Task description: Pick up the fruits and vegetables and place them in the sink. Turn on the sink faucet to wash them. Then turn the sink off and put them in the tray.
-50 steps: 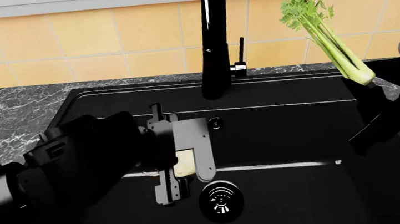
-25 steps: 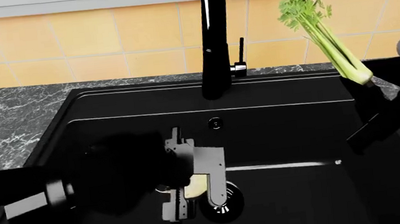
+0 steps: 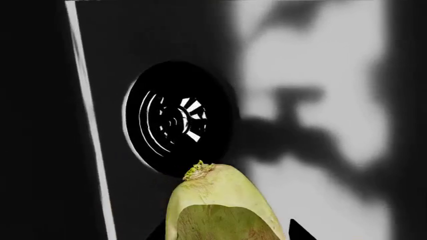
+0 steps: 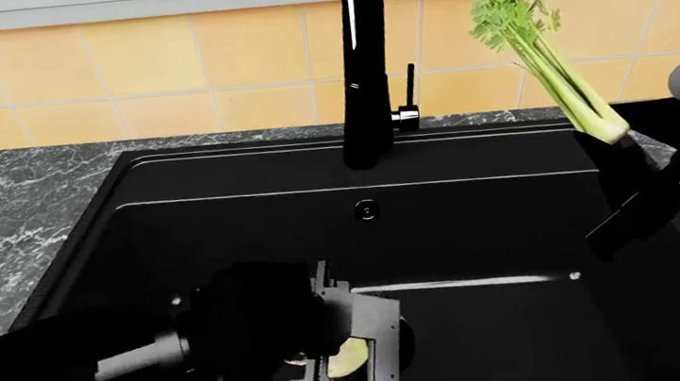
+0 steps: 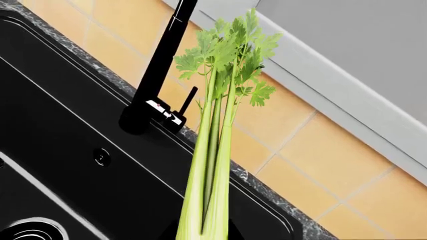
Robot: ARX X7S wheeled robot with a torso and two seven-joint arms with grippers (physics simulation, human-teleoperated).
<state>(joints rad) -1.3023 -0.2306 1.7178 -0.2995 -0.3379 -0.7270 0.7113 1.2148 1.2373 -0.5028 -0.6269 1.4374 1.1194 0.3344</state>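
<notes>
The left gripper [image 4: 339, 361] was low inside the sink [image 4: 496, 231], at about 6 o'clock in the head view, and its fingers were clamped on the pale bulb [image 4: 347, 357], which sat right beside the round drain [image 4: 391, 332]. In the left wrist view the bulb [image 3: 220, 202] showed a smooth yellow-white skin with a small green tuft at its tip, pointing toward the drain [image 3: 175, 119]. I judge that such a bulb is firm and rather light, but its round, smooth surface can slip, so the best hold is across its widest part, as the gripper seemed to have it. The right gripper [image 4: 634, 188] was at about 3 o'clock, over the right side of the sink, closed on the base of the celery stalk [image 4: 555, 73], which stood nearly upright with its leaves at the top, to the right of the faucet [image 4: 363, 65] and its thin lever [image 4: 410, 83]. The celery [image 5: 213, 150] is long and light; the stalks are stiff but can snap, and the leaves are soft, so the thick lower end is the proper place to hold. Both items were not yet released into the basin
</notes>
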